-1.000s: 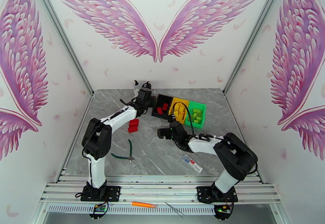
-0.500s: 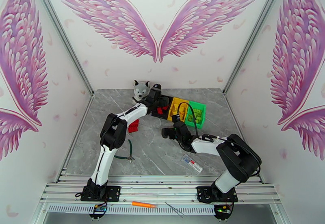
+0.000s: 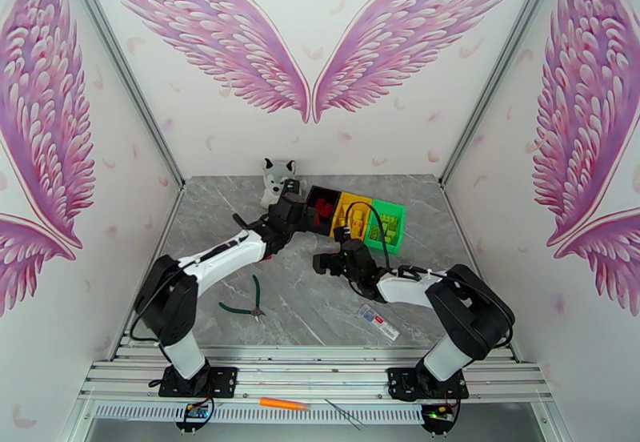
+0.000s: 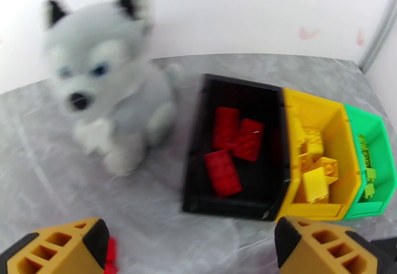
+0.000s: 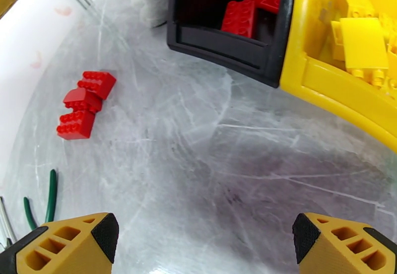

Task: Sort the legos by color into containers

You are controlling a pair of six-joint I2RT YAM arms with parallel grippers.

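Left wrist view is showing three red legos point(image 4: 231, 146) lying in the black bin point(image 4: 223, 206), which is sitting just ahead of the left gripper point(image 4: 191, 242), between the lines of its two fingers. Yellow legos point(image 4: 317, 171) are heaping in the yellow bin point(image 4: 312, 211), which is touching the black bin and sitting ahead of the right-hand finger. Light green legos point(image 4: 368, 171) are lying in the green bin point(image 4: 372, 209), at the end of the row beyond that finger. The left gripper's fingers are standing wide apart over the marble table point(image 4: 149, 210), gripping nothing. A red sliver point(image 4: 111, 257) is peeking out beside the left-hand finger; it may be another brick, but too little is showing to tell.

Seen from the right wrist, three loose red legos point(image 5: 82, 103) are lying in a touching row on the table, well ahead of the left-hand finger. The right gripper point(image 5: 204, 235) is hovering with its fingers spread wide over bare table, and the black and yellow bins are sitting ahead toward its right-hand finger. Green pliers handles point(image 5: 49, 198) are lying just beside its left-hand finger.

A husky plush point(image 4: 109, 86), blurred, is sitting upright just beside the black bin, ahead of the left gripper's left-hand finger. From above, a small clear packet point(image 3: 378, 322) is lying behind the right gripper's fingers.
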